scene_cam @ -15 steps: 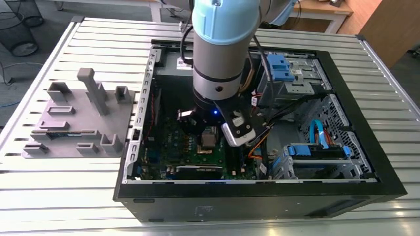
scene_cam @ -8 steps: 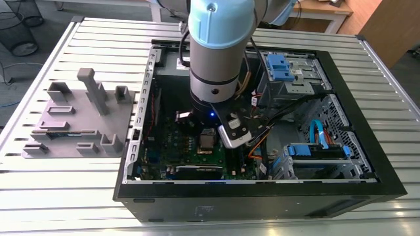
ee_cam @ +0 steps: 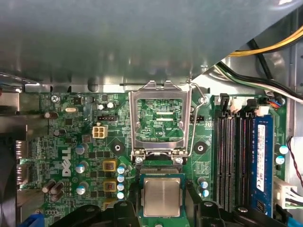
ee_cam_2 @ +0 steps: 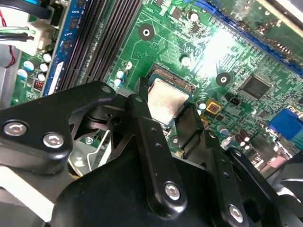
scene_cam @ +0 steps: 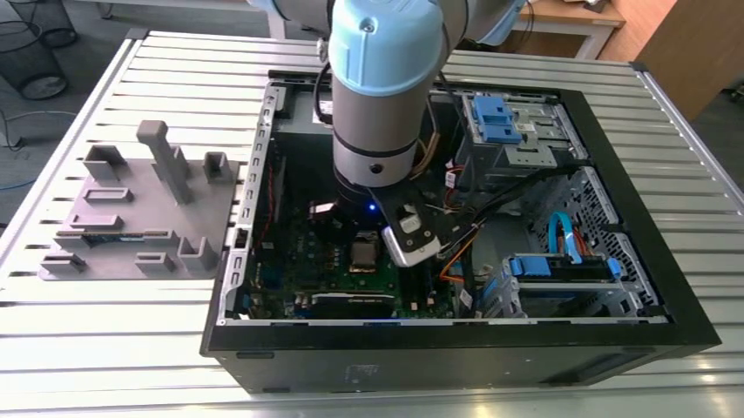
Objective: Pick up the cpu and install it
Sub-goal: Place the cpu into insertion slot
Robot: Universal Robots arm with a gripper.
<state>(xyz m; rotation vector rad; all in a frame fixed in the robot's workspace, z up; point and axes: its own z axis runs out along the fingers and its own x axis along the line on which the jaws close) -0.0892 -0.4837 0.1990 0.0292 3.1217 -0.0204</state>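
The cpu [ee_cam: 162, 197], a small square chip with a silver-grey top, hangs just over the motherboard socket [ee_cam: 161, 170]; a strip of socket contacts shows past one edge of it. My gripper [ee_cam: 162, 204] has a black finger close against each of two opposite sides of the chip and looks shut on it. In the second wrist view the cpu [ee_cam_2: 165, 100] sits between the same fingers [ee_cam_2: 140, 109], gripper [ee_cam_2: 165, 113] low over the board. The socket's metal bracket [ee_cam: 160, 118] is flipped up and open. In the exterior view my arm [scene_cam: 378, 104] reaches down into the open computer case [scene_cam: 605, 157].
Black memory slots [ee_cam: 232, 156] run beside the socket, with small capacitors [ee_cam: 120, 182] on its other side. Cables [scene_cam: 489, 218] and blue drive bays [scene_cam: 558, 270] crowd the case toward the exterior view's right. A grey fixture plate [scene_cam: 139, 218] lies on the slatted table at the exterior view's left.
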